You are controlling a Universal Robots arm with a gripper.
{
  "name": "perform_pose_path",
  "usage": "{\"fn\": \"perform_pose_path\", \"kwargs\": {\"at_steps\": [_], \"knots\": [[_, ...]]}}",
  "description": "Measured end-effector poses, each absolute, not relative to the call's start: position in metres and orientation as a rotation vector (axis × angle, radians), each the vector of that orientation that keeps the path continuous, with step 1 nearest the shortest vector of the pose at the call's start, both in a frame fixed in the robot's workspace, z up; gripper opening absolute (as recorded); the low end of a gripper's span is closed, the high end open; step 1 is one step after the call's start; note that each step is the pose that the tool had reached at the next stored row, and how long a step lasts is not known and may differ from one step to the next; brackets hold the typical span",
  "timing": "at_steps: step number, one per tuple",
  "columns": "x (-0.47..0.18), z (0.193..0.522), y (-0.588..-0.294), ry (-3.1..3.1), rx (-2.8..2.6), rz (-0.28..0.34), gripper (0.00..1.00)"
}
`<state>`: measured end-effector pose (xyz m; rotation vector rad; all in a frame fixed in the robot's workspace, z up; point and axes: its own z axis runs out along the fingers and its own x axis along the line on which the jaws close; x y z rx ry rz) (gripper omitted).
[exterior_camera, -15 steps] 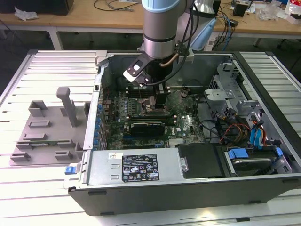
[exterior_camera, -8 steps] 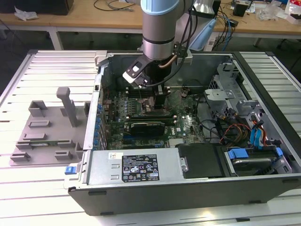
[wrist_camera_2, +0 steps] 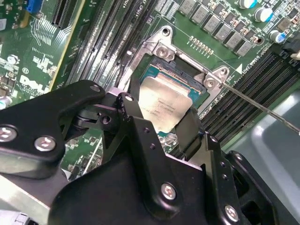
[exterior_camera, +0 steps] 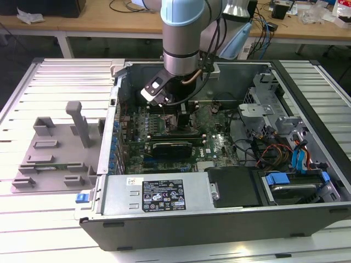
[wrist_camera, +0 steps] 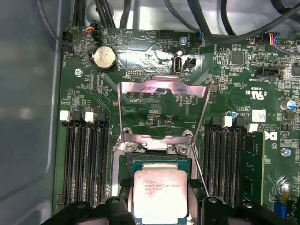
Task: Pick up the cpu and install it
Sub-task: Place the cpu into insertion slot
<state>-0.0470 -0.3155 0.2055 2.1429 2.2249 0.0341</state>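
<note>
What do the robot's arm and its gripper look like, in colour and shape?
The arm is a silver-grey cylinder with pale blue joint caps; black cables run beside its wrist. The gripper is black metal, made of jointed links with silver screw heads.

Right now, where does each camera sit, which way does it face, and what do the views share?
Exterior view: off the arm, high, looking down into the open computer case; the arm reaches in.
First wrist view: on the wrist, facing the motherboard; the claw grips the cpu.
Second wrist view: on the wrist, looking past the claw's black body to the socket.
Both wrist views share the cpu held at the socket.
</note>
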Motion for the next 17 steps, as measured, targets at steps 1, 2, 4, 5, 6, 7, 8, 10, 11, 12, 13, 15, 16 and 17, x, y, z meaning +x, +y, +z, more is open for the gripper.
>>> {"fn": "perform_pose_path", "kwargs": {"at_steps": [1, 2, 4, 5, 6, 7, 8, 10, 11, 12, 13, 15, 16, 17], "knots": [[-0.0470, 0.2052, -0.3155, 2.221, 2.147, 0.034, 0.55], [-0.0470, 0.2046, -0.3155, 2.214, 2.154, 0.034, 0.55], [-0.0471, 0.2031, -0.3152, 2.200, 2.168, 0.033, 0.55], [-0.0472, 0.2028, -0.3148, 2.197, 2.171, 0.033, 0.55], [-0.0471, 0.2022, -0.3140, 2.194, 2.174, 0.033, 0.55], [-0.0471, 0.2017, -0.3137, 2.192, 2.176, 0.033, 0.55], [-0.0472, 0.2005, -0.3132, 2.190, 2.178, 0.033, 0.55], [-0.0472, 0.1981, -0.3121, 2.190, 2.178, 0.032, 0.55], [-0.0472, 0.1979, -0.3120, 2.190, 2.178, 0.032, 0.55], [-0.0472, 0.1976, -0.3119, 2.189, 2.179, 0.033, 0.55], [-0.0472, 0.1970, -0.3119, 2.189, 2.179, 0.032, 0.55], [-0.0472, 0.1962, -0.3119, 2.188, 2.180, 0.032, 0.55], [-0.0472, 0.1956, -0.3120, 2.188, 2.180, 0.032, 0.55], [-0.0472, 0.1952, -0.3120, 2.188, 2.180, 0.032, 0.55]]}}
